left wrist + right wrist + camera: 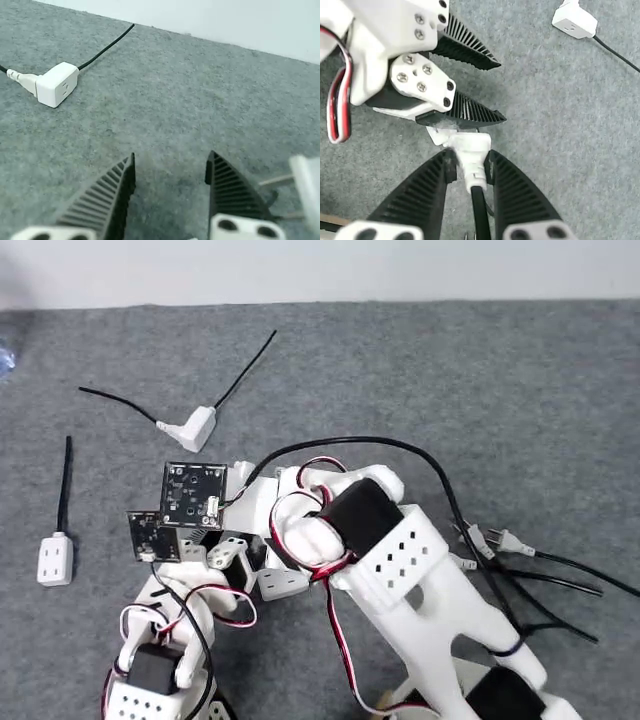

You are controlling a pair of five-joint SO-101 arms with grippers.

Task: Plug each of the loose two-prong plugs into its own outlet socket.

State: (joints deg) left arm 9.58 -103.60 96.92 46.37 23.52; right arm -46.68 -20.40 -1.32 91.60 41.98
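**Handling of the plug**

A white two-prong plug is gripped by the right hand, which is closed on the flanks of the moulded body. Its black cable trails back between the fingers. The left hand is held open and empty well above the table, directly ahead of the plug.

The plug is judged to be light and rigid, with smooth plastic sides that may slip. It is best held on the body behind the prongs (never on the prongs, which are thin and likely to bend).

The nearest socket lies free on the table. It is expected to slide when pushed and should be braced by its side walls. Further loose plugs lie well apart from it, on the far side of the arms.
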